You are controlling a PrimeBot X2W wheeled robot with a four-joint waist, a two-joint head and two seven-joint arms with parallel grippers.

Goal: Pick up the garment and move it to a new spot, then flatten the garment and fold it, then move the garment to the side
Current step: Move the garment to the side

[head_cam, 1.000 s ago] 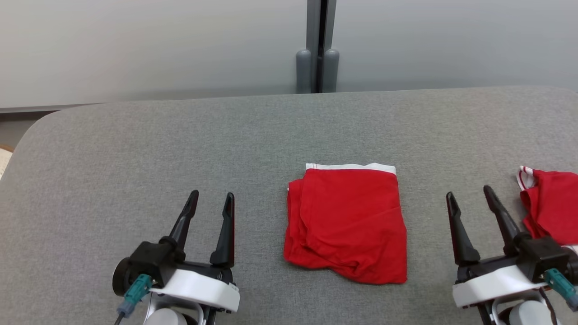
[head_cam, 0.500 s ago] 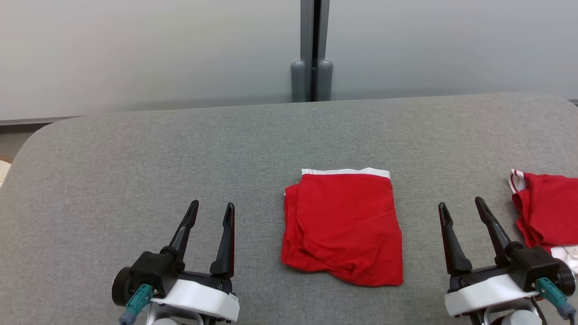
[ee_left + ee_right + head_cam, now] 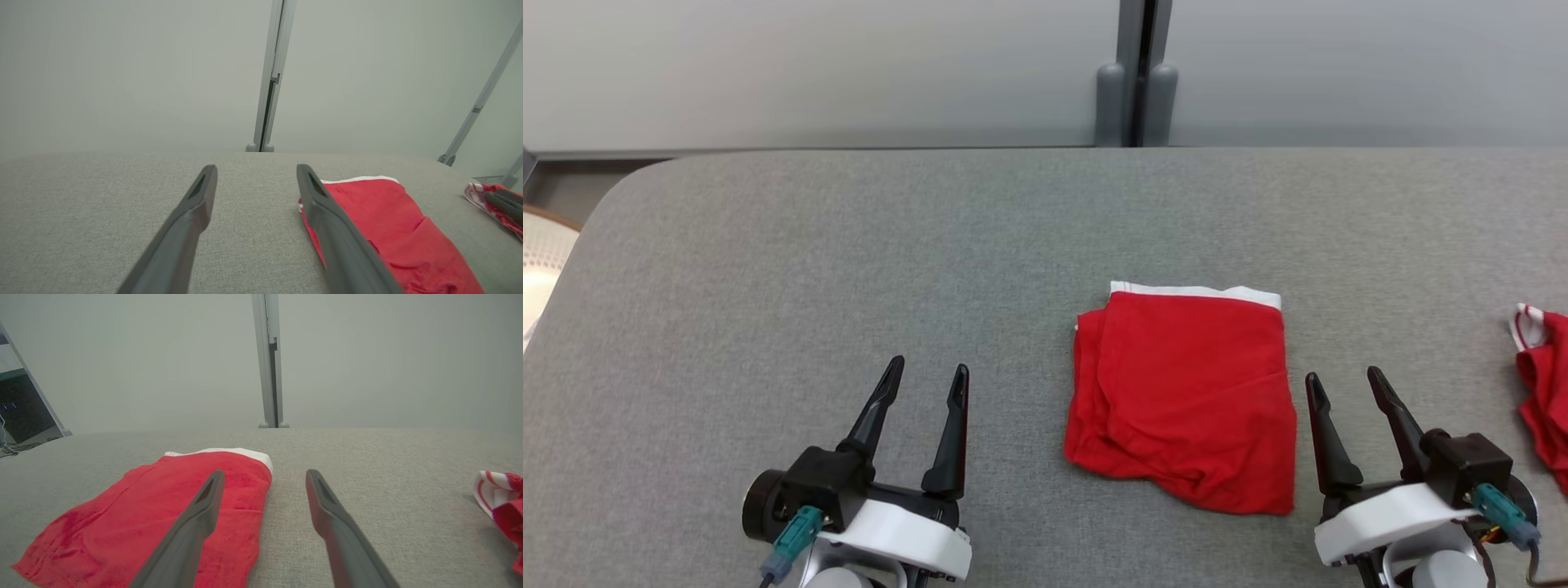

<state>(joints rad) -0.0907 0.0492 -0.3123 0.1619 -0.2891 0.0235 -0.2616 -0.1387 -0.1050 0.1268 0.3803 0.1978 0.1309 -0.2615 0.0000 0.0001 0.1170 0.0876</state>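
Head view has the red shorts folded into a compact rectangle near the middle of the grey worktop, with the white waistband toward the far edge and the near hem a little rumpled. The left gripper is well to their left, jaws apart and holding nothing. The right gripper is just beside their right edge, jaws likewise apart and empty (in the right wrist view one finger lines up with the cloth's margin). A second red garment lies bunched at the worktop's right edge.

Judging by the tidy stack, the flattening and folding look done. The step in hand is therefore most likely the last one, moving the shorts to the side. That calls for a pinch through every layer at an edge. A low carry or slide should follow, so the fold does not fall open.
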